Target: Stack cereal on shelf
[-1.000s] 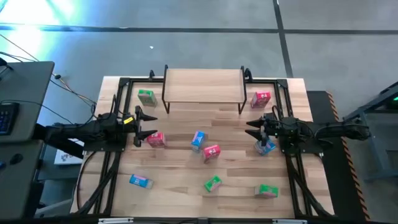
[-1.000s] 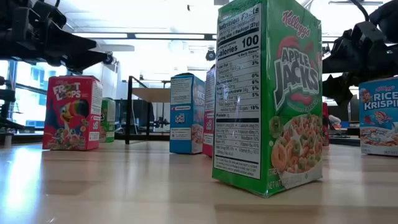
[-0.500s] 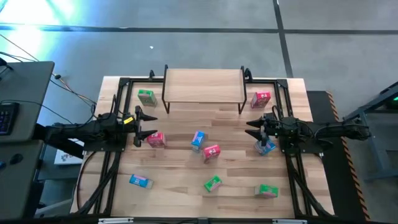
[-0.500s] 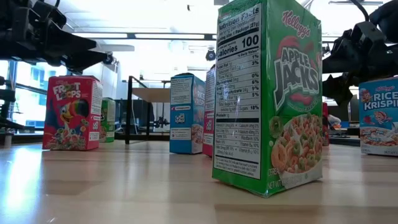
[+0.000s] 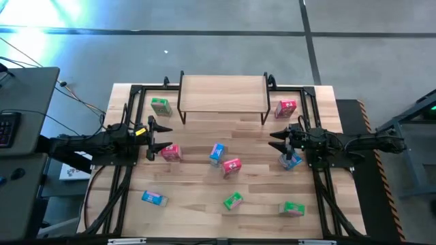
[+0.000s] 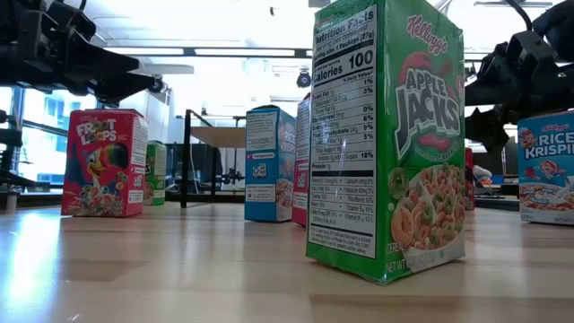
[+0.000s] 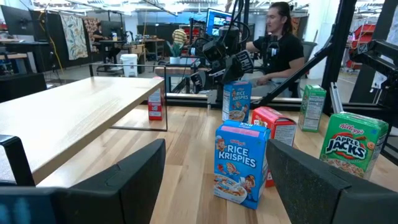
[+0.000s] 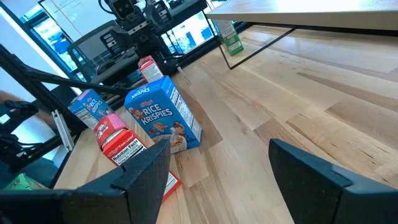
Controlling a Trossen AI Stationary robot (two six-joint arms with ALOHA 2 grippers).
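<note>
Nine small cereal boxes stand or lie scattered on the wooden tabletop. In the high view, a green box (image 5: 160, 105) and a pink box (image 5: 285, 108) flank the shelf (image 5: 221, 93). A pink box (image 5: 171, 152), a blue box (image 5: 216, 154), another pink box (image 5: 231, 166) and a blue box (image 5: 291, 160) sit mid-table. A blue box (image 5: 154, 198) and two green boxes (image 5: 233, 201) (image 5: 293, 208) are near the front. My left gripper (image 5: 158, 136) hovers open at the left, just above the pink box. My right gripper (image 5: 278, 141) hovers open at the right, beside the blue box.
The shelf's plank top (image 7: 68, 115) is bare and stands on thin black legs at the far edge. Black frame rails (image 5: 126, 170) run along both table sides. A person (image 7: 280, 46) sits beyond the table. Bare wood lies between the grippers and the shelf.
</note>
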